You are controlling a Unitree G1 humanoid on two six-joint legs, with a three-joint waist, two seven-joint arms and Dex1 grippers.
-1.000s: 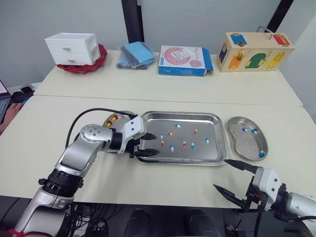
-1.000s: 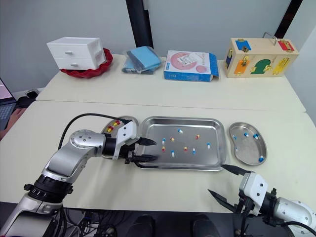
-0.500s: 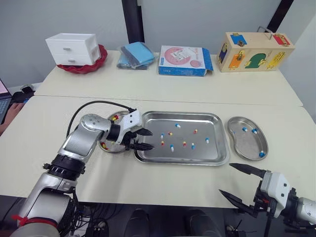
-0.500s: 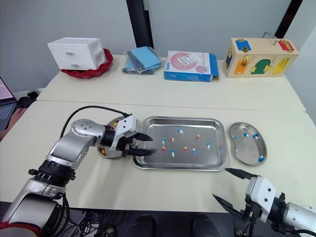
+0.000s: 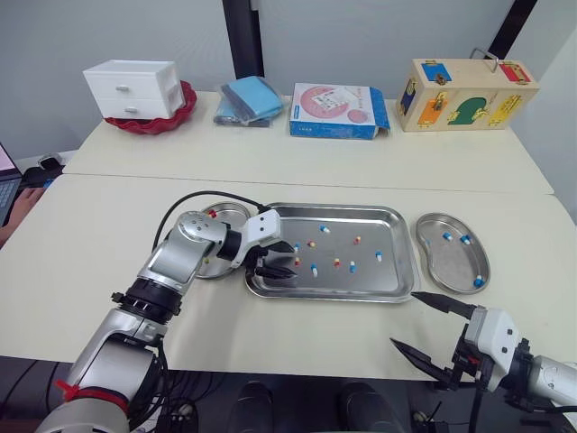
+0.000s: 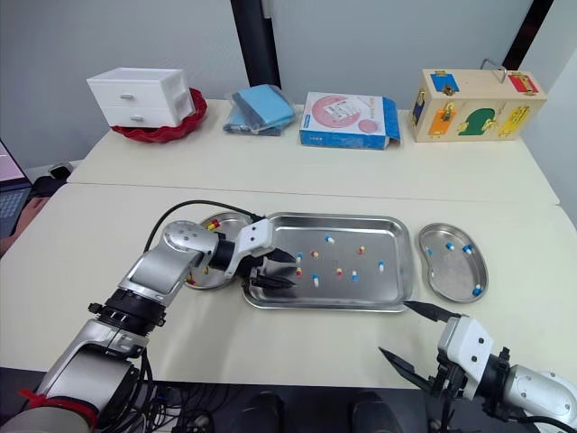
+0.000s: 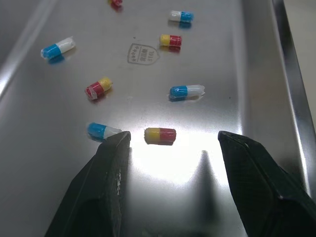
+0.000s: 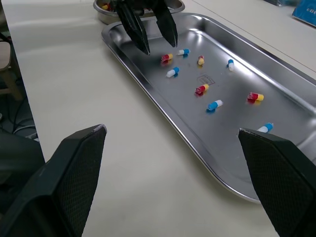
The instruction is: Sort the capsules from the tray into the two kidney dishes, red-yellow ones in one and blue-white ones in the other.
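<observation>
Capsules (image 7: 186,91), glossy and two-toned, lie scattered in the polished rectangular steel tray (image 5: 334,208) at centre frame. The left gripper (image 5: 290,261) holds its textured black fingers part open over the tray's left end, straddling a red-yellow capsule (image 7: 160,135) without touching it. The right gripper (image 5: 404,317), open wider, hangs at lower right.

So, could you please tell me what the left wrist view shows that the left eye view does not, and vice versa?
The left wrist view gives close detail: a stamped emblem on the tray floor, and a red-yellow capsule lying untouched between the left gripper's open fingers. The left eye view gives the surroundings: the left kidney dish, the right kidney dish and the open right gripper. Both share the tray, its scattered capsules and the left gripper.
</observation>
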